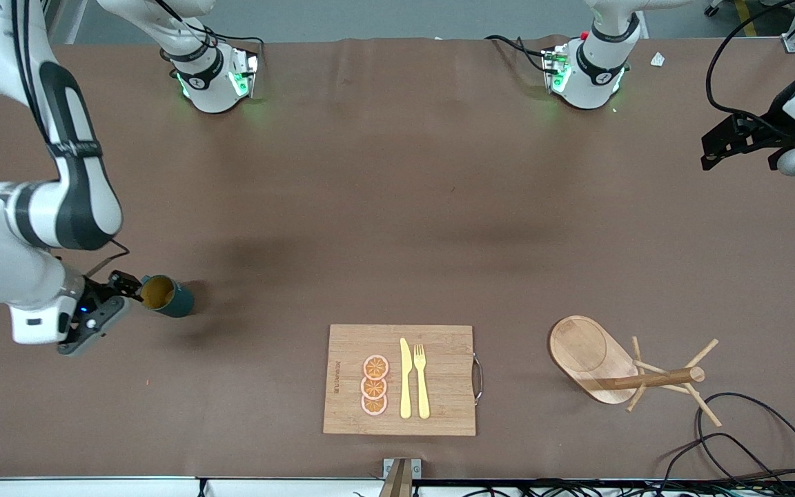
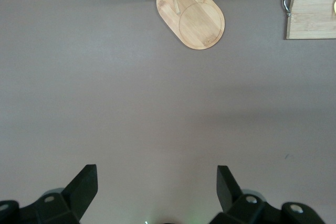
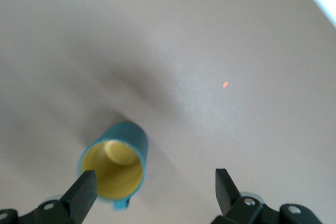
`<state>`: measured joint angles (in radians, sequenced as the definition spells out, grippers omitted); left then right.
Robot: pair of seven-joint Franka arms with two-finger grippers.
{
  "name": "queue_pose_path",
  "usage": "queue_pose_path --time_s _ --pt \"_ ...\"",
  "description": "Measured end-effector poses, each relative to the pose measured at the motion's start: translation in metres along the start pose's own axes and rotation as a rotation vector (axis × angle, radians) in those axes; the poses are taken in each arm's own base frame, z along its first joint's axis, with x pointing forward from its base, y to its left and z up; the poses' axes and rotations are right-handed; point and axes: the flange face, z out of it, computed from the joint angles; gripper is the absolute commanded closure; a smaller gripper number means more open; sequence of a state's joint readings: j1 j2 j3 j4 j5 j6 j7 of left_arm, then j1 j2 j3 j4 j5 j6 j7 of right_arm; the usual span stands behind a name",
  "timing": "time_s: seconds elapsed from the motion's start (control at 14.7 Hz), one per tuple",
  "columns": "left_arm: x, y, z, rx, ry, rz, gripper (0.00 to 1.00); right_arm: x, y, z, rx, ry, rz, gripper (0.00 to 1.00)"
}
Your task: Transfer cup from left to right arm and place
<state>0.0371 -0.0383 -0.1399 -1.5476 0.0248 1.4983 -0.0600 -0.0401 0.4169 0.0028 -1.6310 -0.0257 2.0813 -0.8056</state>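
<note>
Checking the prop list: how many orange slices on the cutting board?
3, in one column on the cutting board: orange slice farthest from the front camera, second touching it, third nearest, all beside the yellow knife. None looks hidden.

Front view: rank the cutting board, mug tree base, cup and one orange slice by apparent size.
1. cutting board
2. mug tree base
3. cup
4. orange slice
The cup looks clearly larger than the slice.
</note>
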Motion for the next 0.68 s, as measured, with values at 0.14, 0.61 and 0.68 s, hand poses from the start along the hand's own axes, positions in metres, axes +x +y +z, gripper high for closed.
queue_pose_path --time_s 0.14,0.61,0.68 --pt "0.000 0.004 0.000 -0.032 -0.003 0.002 0.00 -0.015 -0.013 -0.062 0.013 -0.017 0.115 0.00" --pt "-0.002 0.005 0.000 -0.040 -0.008 0.004 0.00 -0.078 -0.046 -0.187 0.032 -0.048 0.447 0.00" --pt "-0.003 0.005 -0.001 -0.040 -0.008 0.004 0.00 -0.084 -0.053 -0.202 0.031 -0.041 0.499 0.00"
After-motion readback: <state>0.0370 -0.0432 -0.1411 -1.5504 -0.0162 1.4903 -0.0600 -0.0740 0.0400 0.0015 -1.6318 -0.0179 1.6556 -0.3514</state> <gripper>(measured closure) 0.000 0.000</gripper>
